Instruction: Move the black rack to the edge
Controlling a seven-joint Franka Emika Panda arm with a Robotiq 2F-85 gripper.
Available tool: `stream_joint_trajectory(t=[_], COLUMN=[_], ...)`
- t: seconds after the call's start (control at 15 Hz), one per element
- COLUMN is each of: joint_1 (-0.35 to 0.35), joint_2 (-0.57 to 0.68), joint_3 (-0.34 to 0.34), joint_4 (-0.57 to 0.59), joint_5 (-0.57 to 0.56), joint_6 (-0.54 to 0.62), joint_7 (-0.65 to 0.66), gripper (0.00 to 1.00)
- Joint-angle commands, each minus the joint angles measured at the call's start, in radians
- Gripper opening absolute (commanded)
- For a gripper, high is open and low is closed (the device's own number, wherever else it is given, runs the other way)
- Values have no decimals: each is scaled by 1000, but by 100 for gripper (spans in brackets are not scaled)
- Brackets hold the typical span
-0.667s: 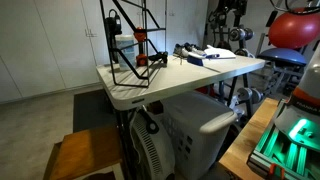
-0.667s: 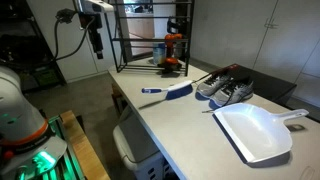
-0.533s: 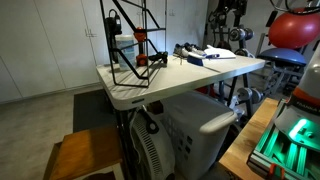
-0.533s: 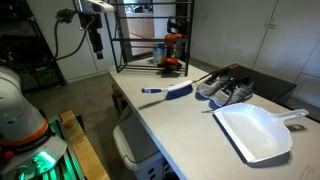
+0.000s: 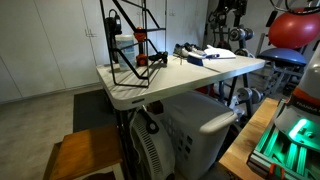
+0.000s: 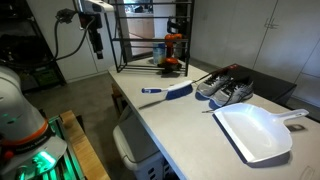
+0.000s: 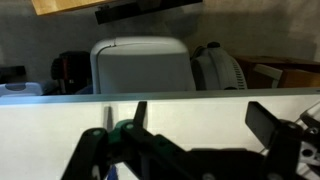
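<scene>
The tall black wire rack (image 6: 150, 38) stands at the tabletop's far end, close to its rounded pale rim (image 5: 125, 102). We would grip one rod low and slide the rack, lest it tip. Above the table, near its long edge, hangs the tool (image 6: 95, 42), jaws apart, touching nothing.

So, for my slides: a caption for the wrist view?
Open hand above the pale table, facing its edge and a white laundry basket beyond.
</scene>
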Motion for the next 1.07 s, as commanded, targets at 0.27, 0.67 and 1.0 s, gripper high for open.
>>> stream_joint_trajectory(t=[0.27, 0.67, 1.0], joint_1=[-6, 23, 50], joint_2=[14, 167, 343], joint_3=[9, -18, -88], joint_4=[10, 126, 251], joint_5=[-19, -42, 147], joint_6=[57, 295, 439], joint_7=[-38, -179, -220], gripper=[100, 100, 100])
